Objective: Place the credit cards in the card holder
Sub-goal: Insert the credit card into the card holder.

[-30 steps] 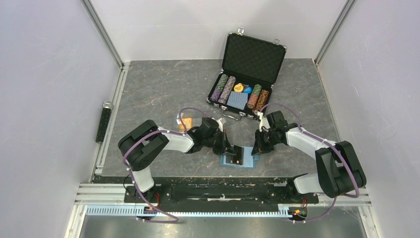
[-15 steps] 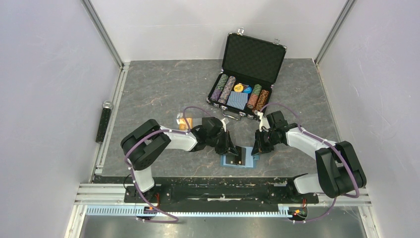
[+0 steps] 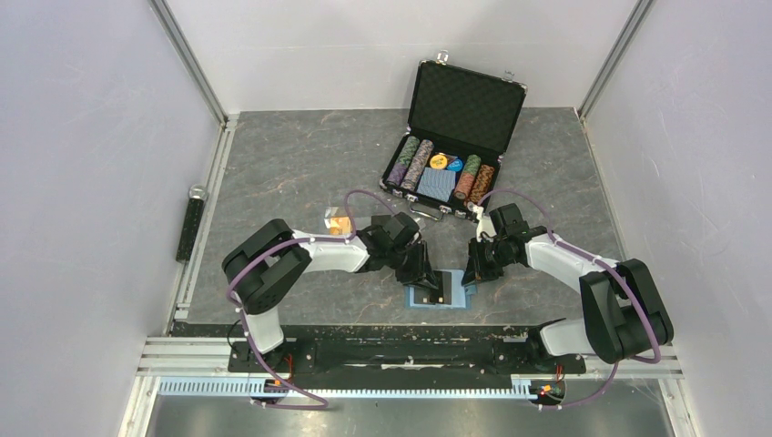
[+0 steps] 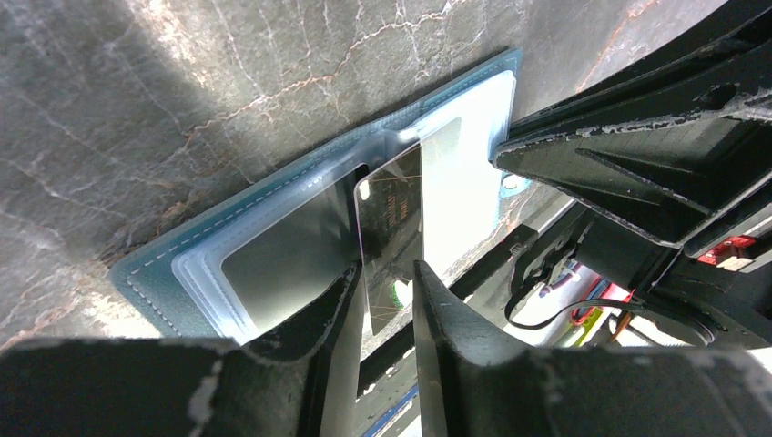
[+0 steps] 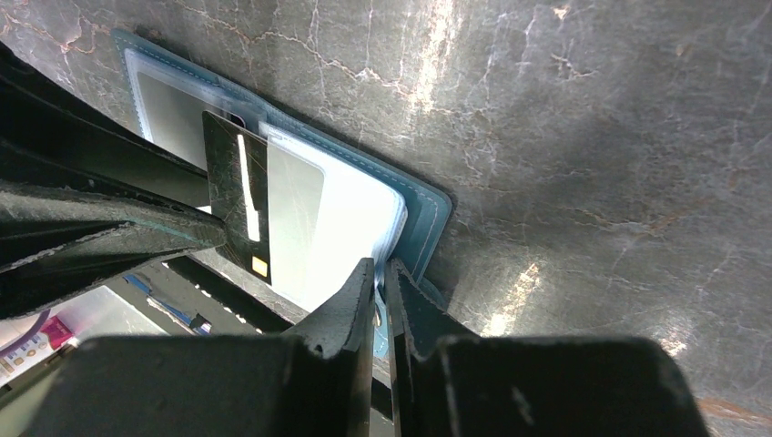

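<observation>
The left gripper (image 4: 386,278) has its jaws parted by a narrow gap. The black card (image 4: 391,218) shows through that gap, and the pictures do not show either finger pressing on it. The right gripper (image 5: 380,273) is closed almost completely, with its jaws clamped on the right-hand edge of the card holder (image 5: 424,215). The card holder lies open and flat on the table (image 3: 291,164), between the two grippers and near the arm bases. The black card lies across its pale inner pockets, one end tucked under a clear pocket and the other end projecting toward the left gripper. Count: one card holder and two credit cards in view. The second is another dark card, already in the holder's left pocket. There is one open black case (image 3: 469,105), holding four rows of poker chips (image 3: 420,164) and one blue card deck (image 3: 438,185). An orange item and the case appear only in the top view. Only the wrist views show the jaw gaps and the pockets.
</observation>
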Robot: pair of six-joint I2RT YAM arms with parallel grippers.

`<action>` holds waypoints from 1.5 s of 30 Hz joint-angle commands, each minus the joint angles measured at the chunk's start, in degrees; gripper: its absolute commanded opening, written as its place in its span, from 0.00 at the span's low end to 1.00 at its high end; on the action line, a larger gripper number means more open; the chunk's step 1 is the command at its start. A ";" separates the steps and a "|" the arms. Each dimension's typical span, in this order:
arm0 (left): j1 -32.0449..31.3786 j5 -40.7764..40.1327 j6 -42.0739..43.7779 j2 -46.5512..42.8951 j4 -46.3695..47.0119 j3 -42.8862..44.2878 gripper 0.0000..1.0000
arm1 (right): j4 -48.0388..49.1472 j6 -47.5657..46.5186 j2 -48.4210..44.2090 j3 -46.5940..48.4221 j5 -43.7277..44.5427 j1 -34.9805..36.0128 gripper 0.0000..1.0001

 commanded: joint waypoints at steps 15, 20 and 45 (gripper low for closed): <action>-2.33 0.77 6.99 5.32 -7.33 10.20 0.37 | 0.63 0.26 -0.77 -0.43 -0.58 0.17 0.10; -3.05 3.33 7.19 7.23 -6.23 12.71 0.37 | 0.51 0.32 -0.86 -0.12 -0.92 0.15 0.11; -1.07 -3.29 7.73 -8.42 -3.64 5.55 0.63 | -6.23 -1.30 -3.39 7.49 1.00 0.17 0.47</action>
